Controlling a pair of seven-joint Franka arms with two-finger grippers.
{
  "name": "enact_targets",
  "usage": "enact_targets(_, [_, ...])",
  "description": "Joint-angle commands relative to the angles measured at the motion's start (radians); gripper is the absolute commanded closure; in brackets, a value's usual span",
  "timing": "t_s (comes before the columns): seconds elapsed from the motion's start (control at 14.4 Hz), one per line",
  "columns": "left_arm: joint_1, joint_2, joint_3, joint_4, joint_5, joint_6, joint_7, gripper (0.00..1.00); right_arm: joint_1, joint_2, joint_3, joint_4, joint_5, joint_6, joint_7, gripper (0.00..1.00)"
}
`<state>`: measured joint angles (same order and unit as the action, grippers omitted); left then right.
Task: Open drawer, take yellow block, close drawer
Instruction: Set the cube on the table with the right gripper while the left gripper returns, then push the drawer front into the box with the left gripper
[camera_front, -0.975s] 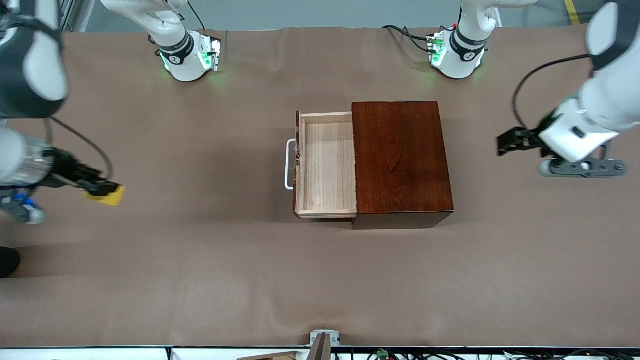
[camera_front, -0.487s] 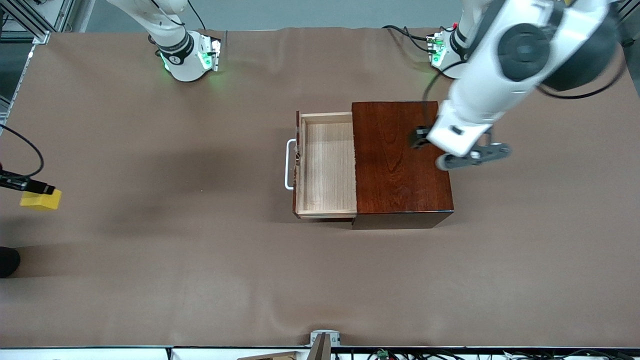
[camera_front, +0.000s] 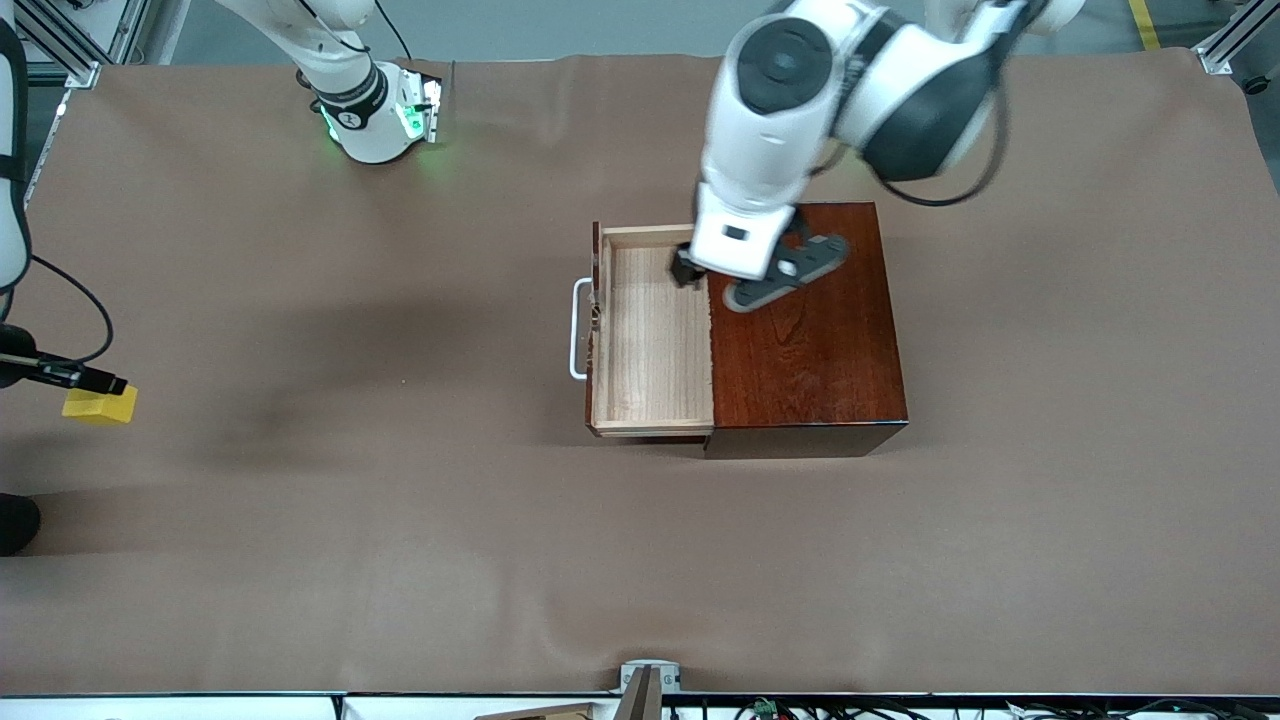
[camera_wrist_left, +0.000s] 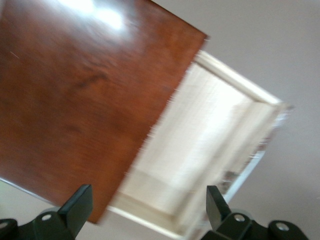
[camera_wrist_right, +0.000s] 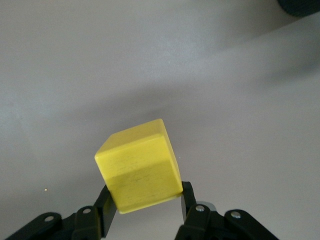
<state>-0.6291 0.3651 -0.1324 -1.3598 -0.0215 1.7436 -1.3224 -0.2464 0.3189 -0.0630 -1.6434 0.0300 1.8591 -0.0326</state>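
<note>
Right wrist view shows the right gripper (camera_wrist_right: 145, 207) with its jaws clamped on the yellow block (camera_wrist_right: 140, 167), up over the right arm's end of the brown bench (camera_front: 400, 560). The left gripper (camera_front: 690, 268), jaws apart, hangs over the open drawer (camera_front: 650, 330), likely to push it shut

A robotics lab: two white arm bases (camera_front: 375, 115) bolted at twelve o'clock on a brown-covered table (camera_front: 400, 560), aluminium framing (camera_front: 60, 45) alongside.
</note>
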Motion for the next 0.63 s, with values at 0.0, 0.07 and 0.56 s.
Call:
enact_targets(0.0, [-0.041,0.054,0.008,0.044,-0.014,0.12,-0.199,0.0,-0.022,-0.024,0.011,-0.061,-0.047,0.022,0.033,1.0])
enact_targets(0.07, [-0.06,0.08,0.008,0.05,-0.014,0.175,-0.275,0.0,-0.049,-0.026,0.012,-0.108,-0.059,0.053,0.031,1.0])
enact_targets(0.56, [-0.172,0.264,0.03,0.131,-0.012,0.434,-0.781,0.0,-0.244,0.026,0.012,-0.311,-0.09,0.324,-0.18,1.0])
